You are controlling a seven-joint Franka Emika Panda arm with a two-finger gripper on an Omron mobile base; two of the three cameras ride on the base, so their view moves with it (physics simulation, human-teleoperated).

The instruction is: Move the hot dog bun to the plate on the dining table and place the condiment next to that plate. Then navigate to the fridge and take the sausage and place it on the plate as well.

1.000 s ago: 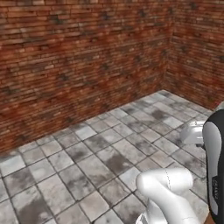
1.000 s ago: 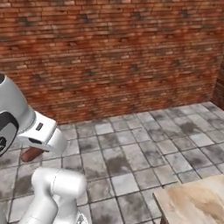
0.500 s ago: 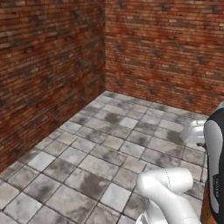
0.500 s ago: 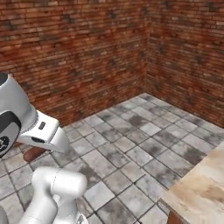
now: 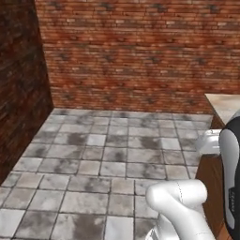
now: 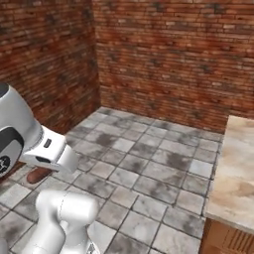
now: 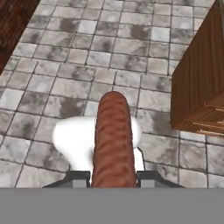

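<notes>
My end effector (image 7: 113,177) was clamped on the sausage (image 7: 113,144), so next I needed to reach the desk (image 6: 238,173) and its plate.

Arm folded close over base, elbow link bent low in front; wrist carried at mid height, hand pointing forward and down toward floor; gripper (image 7: 113,175) closed on sausage (image 7: 113,140), finger tips pressing both sides, rod projecting straight out from between jaws, end clear.
</notes>
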